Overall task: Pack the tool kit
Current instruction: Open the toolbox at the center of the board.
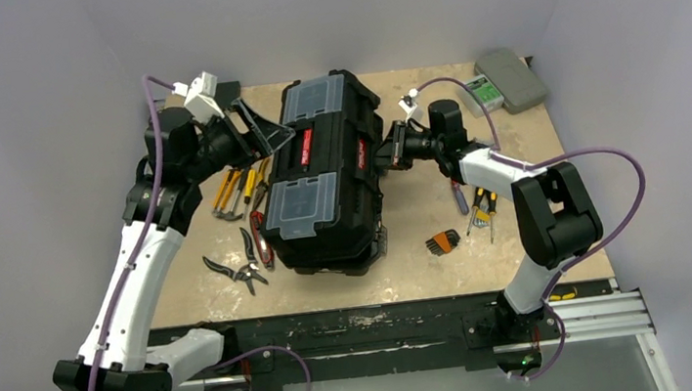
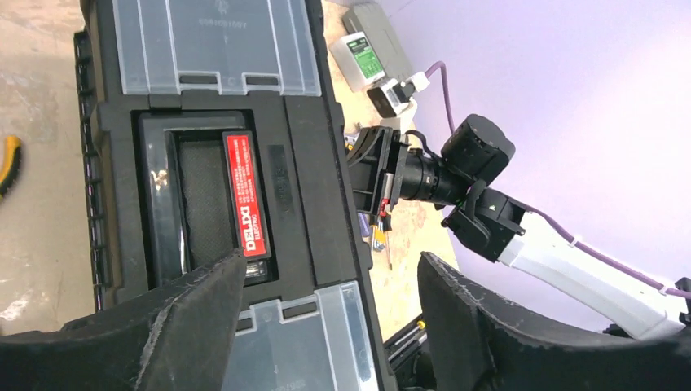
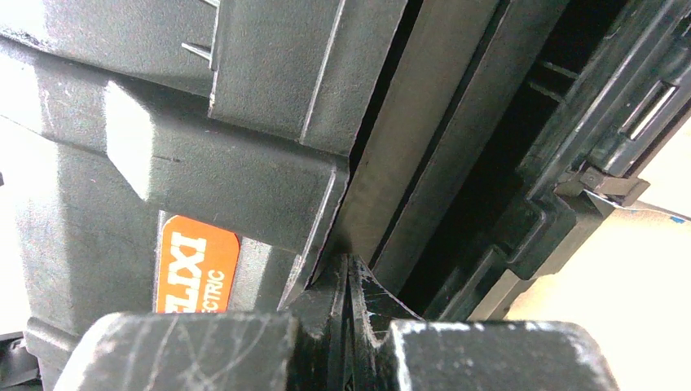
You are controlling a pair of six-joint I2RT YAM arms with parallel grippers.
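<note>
Right gripper [image 3: 349, 285], jaws pinched fully shut on nothing, noses its tip into the lid seam of the toolbox [image 1: 325, 173] in the middle of the counter [image 1: 410, 272], apparently to pry or brace it, while the left gripper [image 1: 261, 131] hovers at its other side, jaws spread wide and empty.

Table [image 1: 411, 281]: worn tan board.
Toolbox [image 1: 325, 173]: between left claw [image 1: 272, 137] and right claw [image 1: 384, 152].
Pliers [image 1: 236, 270]: nearward of left claw.
Grey case [image 1: 511, 78]: beyond right claw.

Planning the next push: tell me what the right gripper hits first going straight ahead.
The right gripper, shut, points at the side of the black toolbox, tips at a seam in its wall. It would likely meet that seam at once; whether it touches now is unclear.
</note>
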